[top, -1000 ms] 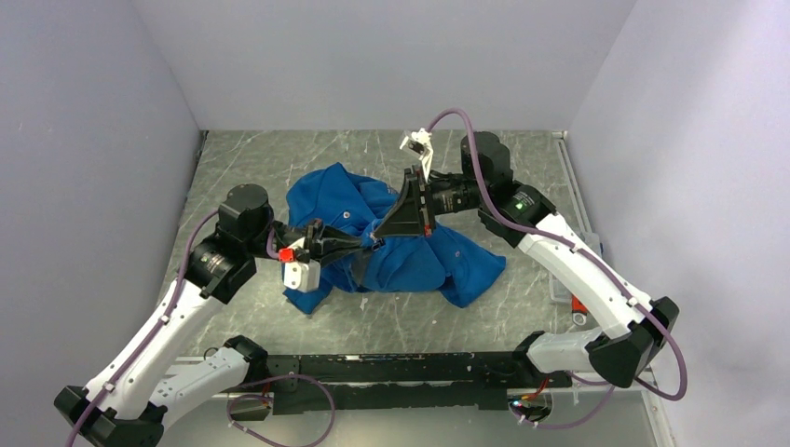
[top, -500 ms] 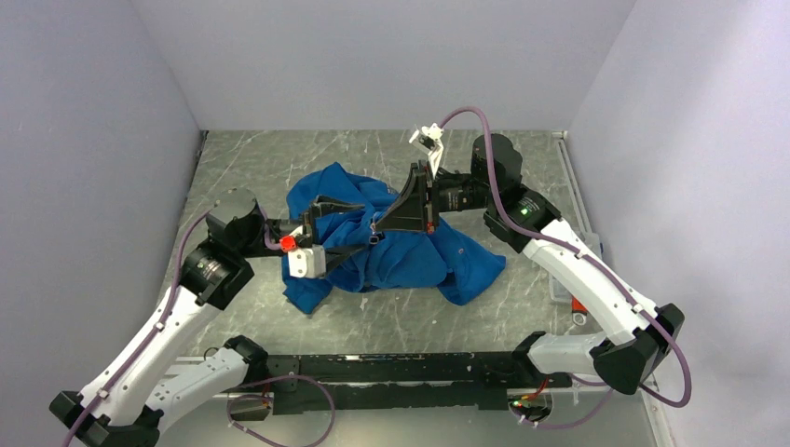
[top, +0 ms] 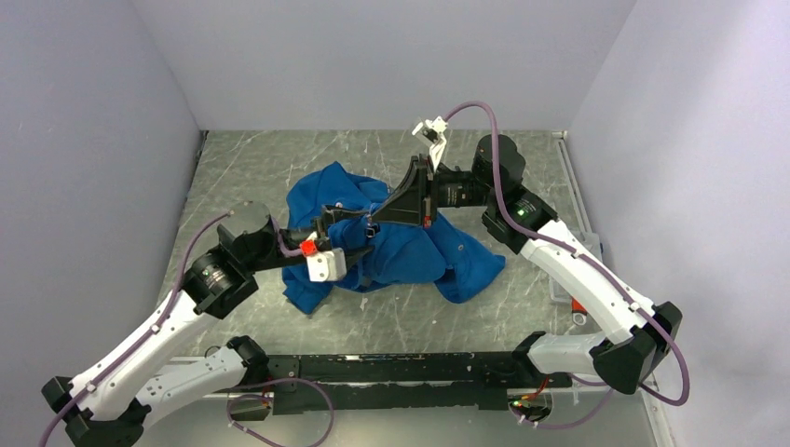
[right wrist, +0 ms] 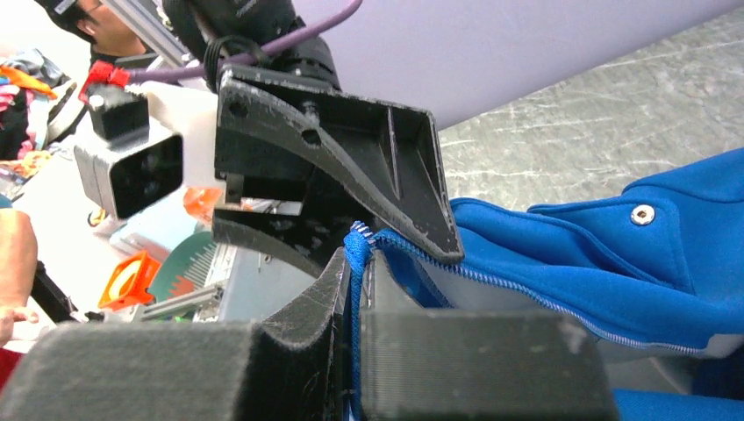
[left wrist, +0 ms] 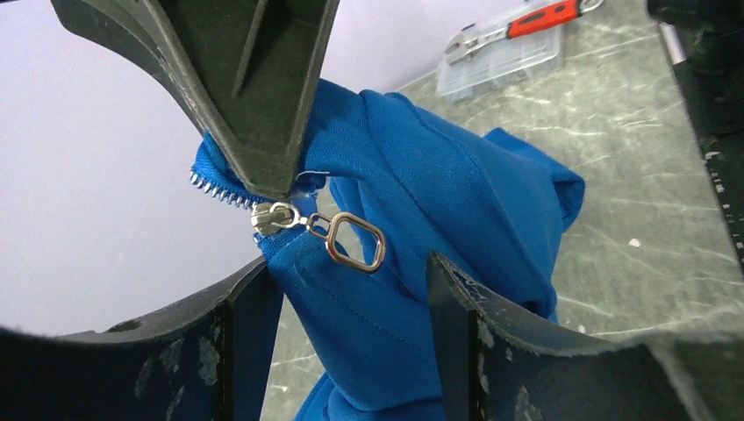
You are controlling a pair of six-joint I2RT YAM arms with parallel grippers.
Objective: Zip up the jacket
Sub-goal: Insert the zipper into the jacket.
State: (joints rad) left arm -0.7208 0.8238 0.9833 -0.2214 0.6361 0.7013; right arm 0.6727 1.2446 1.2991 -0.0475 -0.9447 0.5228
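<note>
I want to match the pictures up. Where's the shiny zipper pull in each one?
Top: too small to see, by the right gripper tip.
Left wrist: zipper pull left of centre, under that gripper.
Right wrist: not in view.
Shared: the right gripper pinching the blue jacket.

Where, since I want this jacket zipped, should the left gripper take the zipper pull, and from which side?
Grip the pull's silver ring, which hangs free beside the slider. Probably approach from below, where the open left gripper sits; the shut right gripper pinches the jacket just above.
</note>
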